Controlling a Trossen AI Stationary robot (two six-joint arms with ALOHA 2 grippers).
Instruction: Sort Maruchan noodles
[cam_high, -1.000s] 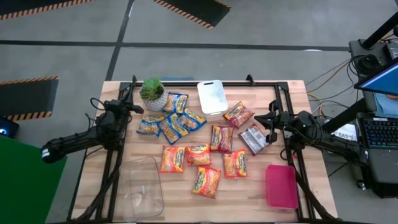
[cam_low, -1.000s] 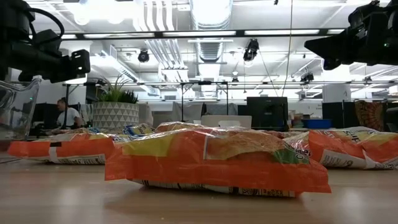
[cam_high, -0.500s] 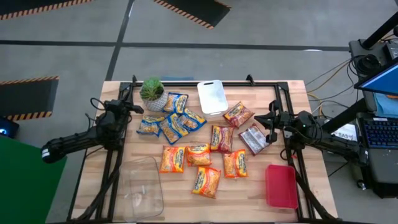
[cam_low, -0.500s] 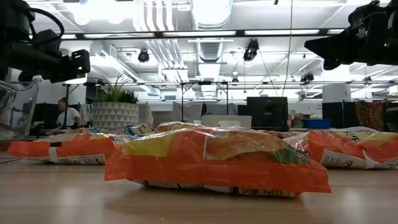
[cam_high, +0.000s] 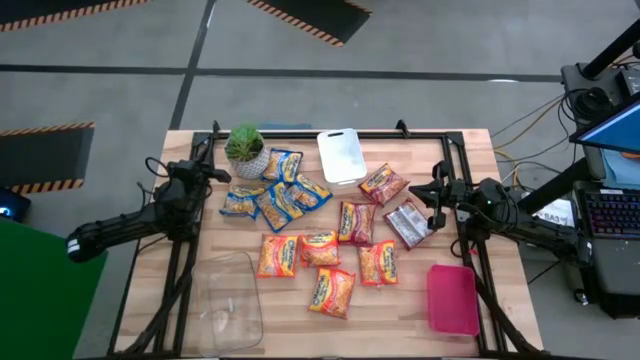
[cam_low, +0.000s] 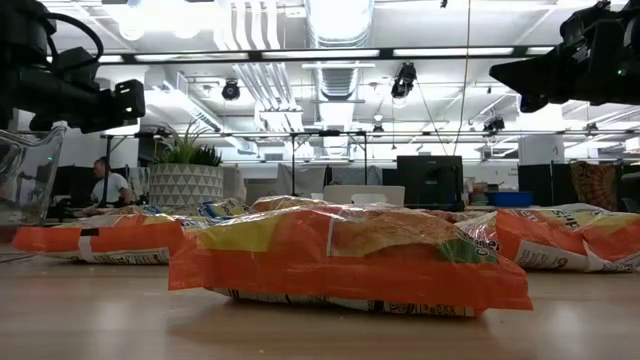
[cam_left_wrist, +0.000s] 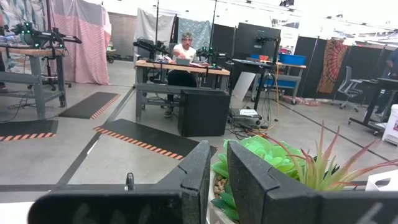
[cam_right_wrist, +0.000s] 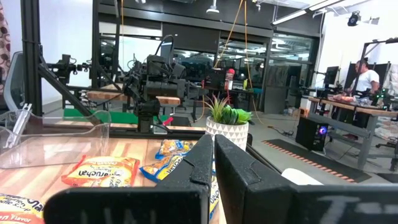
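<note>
Maruchan noodle packets lie flat on the wooden table (cam_high: 400, 318). Several blue-and-yellow ones (cam_high: 277, 190) are grouped at the far left, several orange ones (cam_high: 300, 256) sit in the near middle, and red ones (cam_high: 385, 184) (cam_high: 355, 222) with a maroon one (cam_high: 408, 222) lie to the right. My left gripper (cam_high: 222, 174) hovers at the table's left, beside the blue packets, shut and empty (cam_left_wrist: 218, 168). My right gripper (cam_high: 415, 190) hovers at the right, beside the red packets, shut and empty (cam_right_wrist: 213, 155). In the low view an orange packet (cam_low: 350, 255) fills the foreground.
A potted green plant (cam_high: 246, 150) stands at the far left next to the blue packets. A white board (cam_high: 341, 156) lies at the far middle, a clear plastic bin (cam_high: 232, 298) at the near left, and a red tray (cam_high: 452, 298) at the near right. People sit in the room beyond.
</note>
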